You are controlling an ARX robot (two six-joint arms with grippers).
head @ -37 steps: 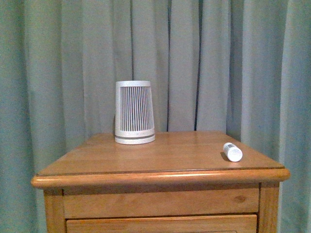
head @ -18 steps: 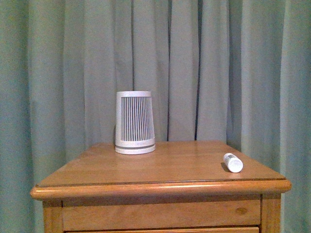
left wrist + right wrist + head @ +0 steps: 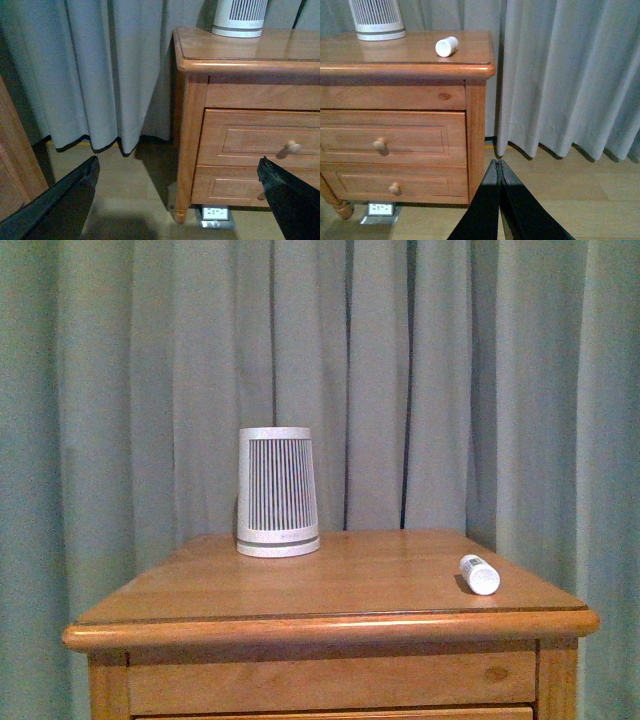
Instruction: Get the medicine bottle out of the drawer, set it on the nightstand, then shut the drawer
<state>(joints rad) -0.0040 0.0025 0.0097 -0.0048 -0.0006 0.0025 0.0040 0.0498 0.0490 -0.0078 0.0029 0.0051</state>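
Ribbed white container (image 3: 278,493) upright toward the back edge of the nightstand (image 3: 330,625) top, left of centre, well apart from everything else. Grey curtain (image 3: 480,380) hanging behind. Flat grey object with a white panel on the floor under the cabinet. Medicine bottle (image 3: 479,575) lying on its side near the right edge of the top, round end facing forward. Drawer (image 3: 395,138) shut flush, knob (image 3: 380,145) free. Left end effector (image 3: 175,195) spread wide, holding nothing. Right end effector (image 3: 499,172) pressed closed, empty, off the front right corner.
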